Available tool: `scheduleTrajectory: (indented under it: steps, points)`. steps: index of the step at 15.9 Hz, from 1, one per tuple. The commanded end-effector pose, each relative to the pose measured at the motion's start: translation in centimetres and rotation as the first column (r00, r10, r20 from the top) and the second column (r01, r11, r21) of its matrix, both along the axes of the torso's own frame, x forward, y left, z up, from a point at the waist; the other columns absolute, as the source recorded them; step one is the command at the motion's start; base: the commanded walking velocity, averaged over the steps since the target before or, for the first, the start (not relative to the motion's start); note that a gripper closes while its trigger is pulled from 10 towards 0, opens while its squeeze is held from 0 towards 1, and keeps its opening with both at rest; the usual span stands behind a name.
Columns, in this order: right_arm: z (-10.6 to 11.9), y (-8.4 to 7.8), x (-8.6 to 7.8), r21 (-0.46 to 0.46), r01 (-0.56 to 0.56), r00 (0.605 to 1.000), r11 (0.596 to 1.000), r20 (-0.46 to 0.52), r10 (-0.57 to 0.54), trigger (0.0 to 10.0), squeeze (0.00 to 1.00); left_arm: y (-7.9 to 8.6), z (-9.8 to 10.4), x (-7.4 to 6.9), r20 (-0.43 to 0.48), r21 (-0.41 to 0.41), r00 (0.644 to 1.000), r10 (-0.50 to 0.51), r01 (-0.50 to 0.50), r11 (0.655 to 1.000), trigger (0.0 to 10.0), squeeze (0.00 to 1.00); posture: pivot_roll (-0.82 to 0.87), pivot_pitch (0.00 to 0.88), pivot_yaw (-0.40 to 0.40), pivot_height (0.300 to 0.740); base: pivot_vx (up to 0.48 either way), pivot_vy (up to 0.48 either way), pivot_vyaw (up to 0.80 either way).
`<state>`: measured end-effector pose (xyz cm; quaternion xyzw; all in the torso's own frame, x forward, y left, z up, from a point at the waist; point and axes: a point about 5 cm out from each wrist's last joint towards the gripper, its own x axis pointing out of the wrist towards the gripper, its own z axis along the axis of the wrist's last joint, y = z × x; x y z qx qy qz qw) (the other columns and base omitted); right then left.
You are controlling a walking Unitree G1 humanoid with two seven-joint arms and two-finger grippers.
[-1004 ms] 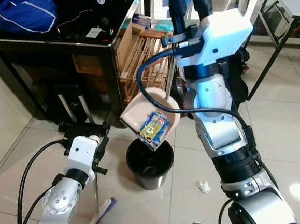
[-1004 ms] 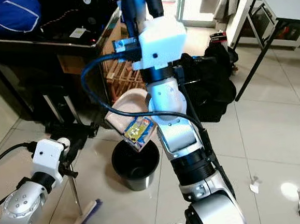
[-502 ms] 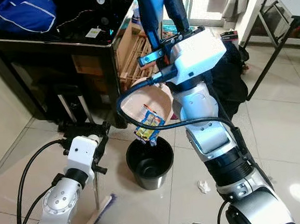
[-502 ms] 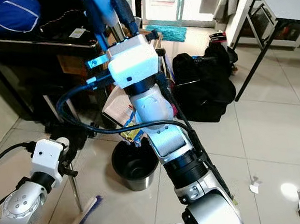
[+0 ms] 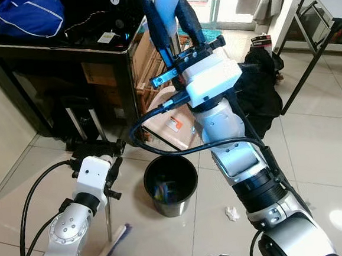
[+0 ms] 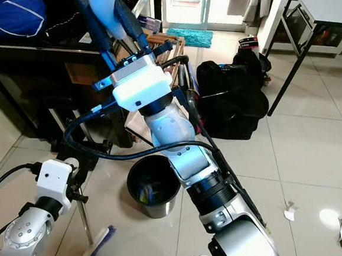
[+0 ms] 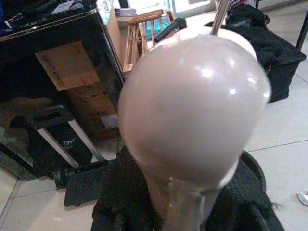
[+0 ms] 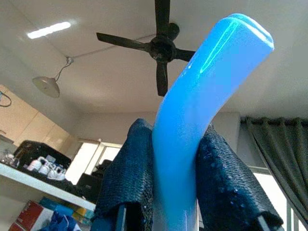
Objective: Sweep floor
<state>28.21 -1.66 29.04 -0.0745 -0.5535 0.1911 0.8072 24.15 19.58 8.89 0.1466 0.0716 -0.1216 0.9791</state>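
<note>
Pale glossy floor tiles (image 5: 320, 146) are stretching out under the robot, with a dark counter (image 5: 53, 60) standing beyond the left gripper and a black bag (image 6: 234, 99) slumping beyond the right arm. Raised high, the right gripper (image 6: 106, 23) is clamping both fingers around the light blue handle (image 8: 202, 106) of the dustpan (image 5: 173, 122), whose pinkish pan is hanging tipped well below that gripper, directly above a black bin (image 5: 171, 184). Colourful litter is lying inside the bin. Lower down, the left gripper (image 7: 180, 211) is closing on the broom's pale rounded handle end (image 7: 192, 110); its bristles (image 5: 112, 248) are resting on the tiles beneath that arm. Small white scraps (image 5: 232, 213) are lying on the floor beside the bin.
</note>
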Motion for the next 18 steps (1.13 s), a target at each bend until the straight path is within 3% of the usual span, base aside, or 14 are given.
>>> scheduleTrajectory:
  steps: [1, 3, 5, 6, 9, 10, 11, 12, 14, 16, 18]
  points:
    - [2.0, -1.4, 0.6, 0.022, 0.101, 0.993, 0.995, 0.051, -0.102, 10.0, 0.0, 0.3, 0.7, 0.3, 0.035, 0.017, 0.999, 0.005, -0.006, 1.0, 10.0, 0.0, 0.05, 0.1, -0.016, 0.74, 0.0, 0.0, 0.0]
    - [2.3, -2.7, 1.4, 0.029, 0.185, 0.982, 0.982, 0.028, -0.186, 10.0, 0.0, 0.2, 0.8, 0.3, 0.039, 0.018, 0.999, -0.004, 0.003, 1.0, 10.0, 0.0, 0.04, 0.101, -0.014, 0.74, 0.0, 0.0, 0.0]
    - [2.8, -6.2, 2.1, 0.047, 0.3, 0.954, 0.953, 0.007, -0.301, 10.0, 0.0, -0.4, 1.0, 0.5, 0.044, 0.021, 0.999, -0.03, 0.029, 0.999, 10.0, 0.0, 0.03, 0.102, -0.005, 0.74, 0.0, 0.0, 0.0]
    - [2.8, -8.8, 2.5, 0.068, 0.398, 0.917, 0.915, -0.043, -0.396, 10.0, 0.0, -0.8, 1.1, 0.6, 0.047, 0.024, 0.998, -0.042, 0.041, 0.999, 10.0, 0.0, 0.02, 0.103, 0.0, 0.74, 0.0, 0.0, 0.0]
    - [1.8, -13.6, 3.2, 0.075, 0.558, 0.823, 0.827, -0.174, -0.54, 10.0, 0.0, -1.5, 1.5, 0.9, 0.055, 0.022, 0.997, -0.061, 0.06, 0.998, 10.0, 0.0, 0.02, 0.105, 0.001, 0.74, 0.0, 0.0, 0.0]
    - [0.4, -16.3, 3.8, 0.095, 0.637, 0.751, 0.765, -0.299, -0.588, 10.0, 0.0, -1.8, 1.6, 1.0, 0.051, 0.022, 0.996, -0.067, 0.066, 0.998, 10.0, 0.0, 0.01, 0.103, 0.001, 0.74, 0.0, 0.0, 0.0]
    - [-1.5, -19.1, 4.0, 0.114, 0.689, 0.686, 0.716, -0.42, -0.594, 10.0, 0.0, -1.9, 1.5, 1.0, 0.038, 0.026, 0.997, -0.065, 0.064, 0.998, 10.0, 0.0, 0.01, 0.104, 0.003, 0.74, 0.0, 0.0, 0.0]
    - [-2.8, -20.9, 3.5, 0.16, 0.706, 0.661, 0.69, -0.498, -0.561, 10.0, 0.0, -1.9, 1.4, 1.0, 0.034, 0.031, 0.998, -0.058, 0.057, 0.998, 10.0, 0.0, 0.0, 0.104, 0.005, 0.74, 0.0, 0.0, 0.0]
    - [-4.0, -22.5, 2.6, 0.254, 0.696, 0.668, 0.671, -0.57, -0.478, 10.0, 0.0, -2.0, 1.4, 1.0, 0.033, 0.012, 0.998, -0.049, 0.048, 0.999, 10.0, 0.0, 0.0, 0.104, 0.009, 0.74, 0.0, 0.0, 0.0]
    - [-5.8, -24.8, 1.2, 0.391, 0.701, 0.675, 0.596, -0.634, -0.378, 10.0, 0.0, -2.5, 1.1, 1.2, 0.021, 0.009, 0.997, -0.073, 0.072, 0.997, 10.0, 0.0, -0.01, 0.105, 0.013, 0.74, 0.0, 0.0, 0.0]
    - [-6.5, -24.8, 0.5, 0.334, 0.716, 0.652, 0.612, -0.634, -0.416, 10.0, 0.0, -2.8, 1.0, 1.4, 0.018, 0.007, 0.996, -0.091, 0.091, 0.996, 10.0, 0.0, -0.02, 0.102, 0.015, 0.74, 0.0, 0.0, 0.0]
